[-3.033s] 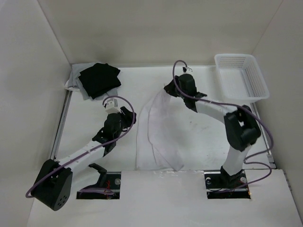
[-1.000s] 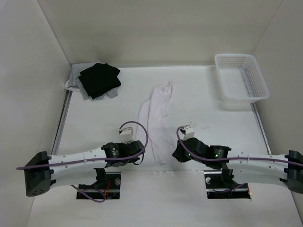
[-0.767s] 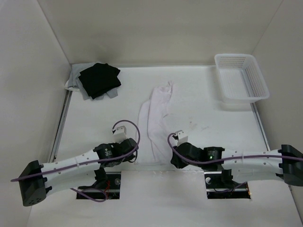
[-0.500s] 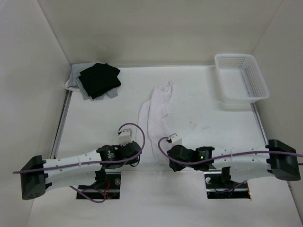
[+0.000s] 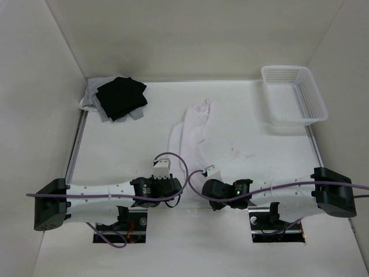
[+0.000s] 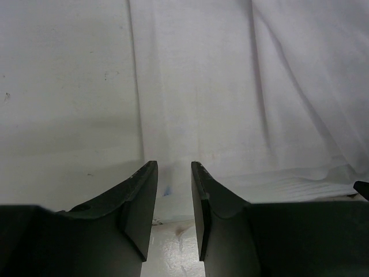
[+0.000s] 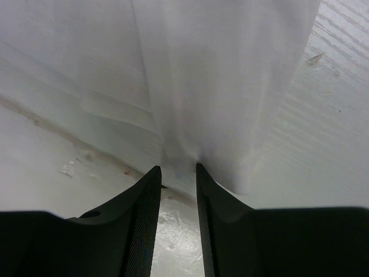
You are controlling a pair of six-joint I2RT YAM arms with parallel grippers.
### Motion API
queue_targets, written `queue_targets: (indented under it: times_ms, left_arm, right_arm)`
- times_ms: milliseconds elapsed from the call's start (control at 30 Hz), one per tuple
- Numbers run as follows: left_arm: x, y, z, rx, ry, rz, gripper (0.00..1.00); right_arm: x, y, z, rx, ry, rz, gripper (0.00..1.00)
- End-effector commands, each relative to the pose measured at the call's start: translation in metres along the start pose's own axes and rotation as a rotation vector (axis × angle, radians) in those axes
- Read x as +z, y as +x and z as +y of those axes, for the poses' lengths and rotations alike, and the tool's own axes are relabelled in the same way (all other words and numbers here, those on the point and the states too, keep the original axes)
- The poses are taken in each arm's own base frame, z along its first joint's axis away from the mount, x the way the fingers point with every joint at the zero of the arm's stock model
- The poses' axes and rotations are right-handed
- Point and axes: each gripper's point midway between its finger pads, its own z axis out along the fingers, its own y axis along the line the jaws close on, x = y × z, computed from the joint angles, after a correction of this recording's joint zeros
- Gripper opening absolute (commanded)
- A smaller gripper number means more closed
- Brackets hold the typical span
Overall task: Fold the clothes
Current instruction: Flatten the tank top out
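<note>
From my remote station: the left gripper point(image 6: 173, 168) sits low at the near edge of the table, its two dark fingers point(image 6: 141, 202) held a narrow gap apart with nothing between them. The right gripper point(image 7: 177, 170) mirrors it, its fingers parted just as slightly and gripping nothing. A soft fold of cloth ends just ahead of its tips; I cannot tell whether it touches them.

Both arms reach inward from their bases, and the two grippers point toward each other's side of the same hem. Between and just beyond them lies the thin white garment with a faint pink tint point(image 5: 191, 138), drawn into a long, narrow, creased strip. It runs from the near edge, at the fingertips, away toward the middle of the table.

The flat white tabletop point(image 5: 121, 150) carries a few small dark marks beside the cloth. A folded black cloth point(image 5: 121, 97) lies on a grey cloth point(image 5: 90, 99) in the far left corner. A white plastic mesh basket point(image 5: 316, 99) stands at the far right. Plain white walls point(image 5: 190, 40) enclose the workspace.
</note>
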Motion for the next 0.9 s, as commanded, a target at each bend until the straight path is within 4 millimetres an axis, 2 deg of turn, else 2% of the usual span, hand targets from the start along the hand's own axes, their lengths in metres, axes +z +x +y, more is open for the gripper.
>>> queue_targets:
  times_ms: [0, 133, 267, 433, 567, 700, 867]
  left_arm:
    - [-0.003, -0.009, -0.008, -0.012, 0.007, -0.029, 0.28]
    - [-0.003, -0.009, -0.006, -0.021, 0.006, -0.030, 0.28]
    - [-0.005, -0.010, -0.007, -0.032, 0.016, -0.034, 0.29]
    - [-0.010, -0.016, -0.011, -0.050, 0.047, -0.055, 0.34]
    - [-0.013, -0.016, -0.013, -0.045, 0.057, -0.068, 0.32]
    - [-0.009, -0.008, -0.012, -0.015, 0.038, -0.049, 0.29]
    - [-0.003, 0.000, -0.005, 0.034, -0.018, -0.043, 0.26]
  right_arm:
    - [0.003, -0.006, 0.003, 0.008, 0.029, -0.017, 0.32]
    - [0.004, -0.011, 0.006, 0.021, 0.022, -0.039, 0.16]
    - [-0.009, -0.024, 0.006, 0.056, 0.001, -0.100, 0.07]
    - [-0.039, -0.043, 0.007, 0.134, -0.091, -0.209, 0.04]
    - [-0.059, -0.058, 0.002, 0.217, -0.183, -0.302, 0.04]
    - [-0.067, -0.072, -0.012, 0.295, -0.218, -0.373, 0.04]
    - [-0.066, -0.075, -0.021, 0.329, -0.219, -0.398, 0.04]
